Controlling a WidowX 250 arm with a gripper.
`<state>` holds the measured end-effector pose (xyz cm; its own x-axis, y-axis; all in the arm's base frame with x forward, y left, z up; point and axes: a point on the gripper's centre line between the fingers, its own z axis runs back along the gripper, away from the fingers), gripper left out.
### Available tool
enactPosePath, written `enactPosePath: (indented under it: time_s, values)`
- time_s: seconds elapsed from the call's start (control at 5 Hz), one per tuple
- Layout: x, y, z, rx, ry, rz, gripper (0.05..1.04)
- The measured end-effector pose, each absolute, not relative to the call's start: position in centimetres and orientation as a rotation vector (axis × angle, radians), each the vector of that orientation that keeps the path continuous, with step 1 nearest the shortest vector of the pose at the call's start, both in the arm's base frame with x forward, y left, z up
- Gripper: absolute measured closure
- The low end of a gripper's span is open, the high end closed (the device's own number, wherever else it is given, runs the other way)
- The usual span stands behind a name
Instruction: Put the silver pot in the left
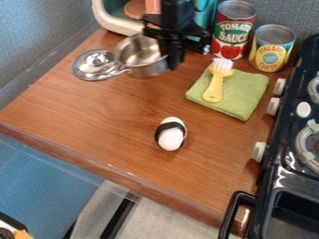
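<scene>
- Silver pot (pixel 148 69): left of the green cloth (pixel 242 93), mouth upward, handle pointing away from the cloth, which leaves the rim facing it free for a grip.
- Tool (pixel 173 64): left of the cloth, at the pot's near rim, nearly closed, presumably placed for the wall; whether holding, cannot tell.
- Silver lid (pixel 93 65): farther left of the cloth, knob up, apparently for easy lifting.
- Yellow brush (pixel 215 87): on the cloth, perhaps to drain.
</scene>
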<state>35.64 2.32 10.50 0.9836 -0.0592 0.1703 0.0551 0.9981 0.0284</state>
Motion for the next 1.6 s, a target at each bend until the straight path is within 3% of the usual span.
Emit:
enactPosePath:
  time_s: [0.4, 0.6, 0.8, 1.2, 1.4, 1.6]
  values:
    - [29.5, 7.5, 8.3, 0.029, -0.076, 0.147, 1.002]
    - [28.8, 10.7, 7.6, 0.043, -0.084, 0.252, 1.002]
    - [28.3, 12.2, 5.3, 0.050, -0.046, 0.307, 1.002]
    - [28.8, 13.5, 3.2, 0.063, -0.025, 0.320, 0.971]
    - [28.7, 13.1, 3.3, 0.040, -0.013, 0.277, 0.789]
    - [29.1, 12.0, 6.5, -0.011, -0.110, 0.144, 0.502]
